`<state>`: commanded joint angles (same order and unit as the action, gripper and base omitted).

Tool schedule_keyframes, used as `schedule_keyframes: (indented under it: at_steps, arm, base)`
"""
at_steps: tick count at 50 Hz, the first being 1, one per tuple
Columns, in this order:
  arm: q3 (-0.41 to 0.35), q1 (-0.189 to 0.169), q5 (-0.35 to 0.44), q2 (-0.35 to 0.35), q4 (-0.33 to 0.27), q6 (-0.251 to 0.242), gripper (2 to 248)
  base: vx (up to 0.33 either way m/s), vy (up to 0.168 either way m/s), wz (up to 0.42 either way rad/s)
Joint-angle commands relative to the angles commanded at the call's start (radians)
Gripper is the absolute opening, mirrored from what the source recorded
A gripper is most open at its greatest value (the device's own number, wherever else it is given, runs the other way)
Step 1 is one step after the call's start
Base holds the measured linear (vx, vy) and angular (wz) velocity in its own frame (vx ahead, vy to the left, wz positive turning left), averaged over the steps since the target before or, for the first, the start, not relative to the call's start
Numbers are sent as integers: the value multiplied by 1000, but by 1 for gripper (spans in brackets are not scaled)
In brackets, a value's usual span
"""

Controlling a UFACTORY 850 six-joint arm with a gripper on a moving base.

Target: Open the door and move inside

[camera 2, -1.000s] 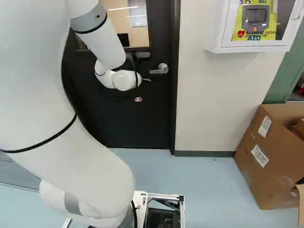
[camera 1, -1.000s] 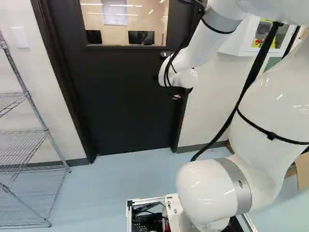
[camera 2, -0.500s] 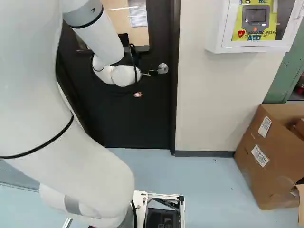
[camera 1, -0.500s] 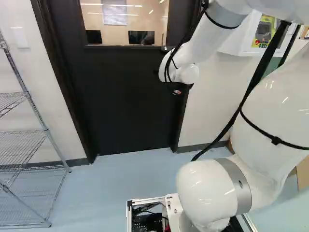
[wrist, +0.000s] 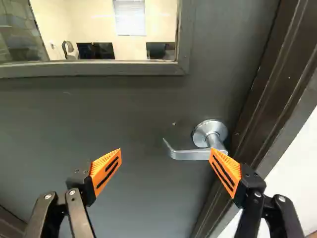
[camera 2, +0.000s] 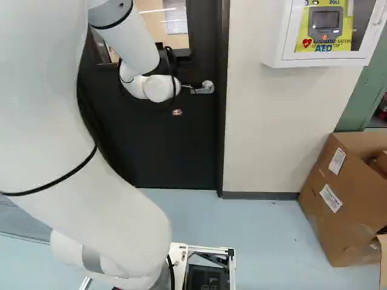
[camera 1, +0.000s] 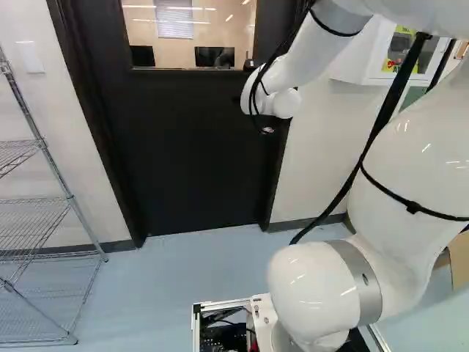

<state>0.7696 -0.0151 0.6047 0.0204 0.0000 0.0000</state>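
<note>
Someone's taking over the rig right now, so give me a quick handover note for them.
Gripper: open, holding nothing; one finger overlaps the lever handle in the wrist view, contact unclear.
Handle: level, on the door near its frame.
Done: gripper is up at the handle; door still shut.
Left: work the lever, open the door, move inside.

In the white wall cabinet, the yellow panel read "ZOLL" at its top edge and "AED" near its bottom edge, with "AUTOMATED EXTERNAL DEFIBRILLATOR" faintly between. Two white labels on the cardboard box, one nearer its top edge, bore print too small to read.
</note>
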Motion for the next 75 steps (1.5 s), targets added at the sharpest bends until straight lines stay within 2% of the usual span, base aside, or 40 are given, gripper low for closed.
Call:
schedule_keyframes:
  at_steps: [13, 36, 75]
  arm:
    - [49, -6, 0, -31, 0, 0, 247]
    - [141, -12, 0, -162, 0, 0, 247]
    - [123, -13, 0, -225, 0, 0, 247]
  base:
    - [0, 0, 0]
    - [0, 0, 0]
    - [0, 0, 0]
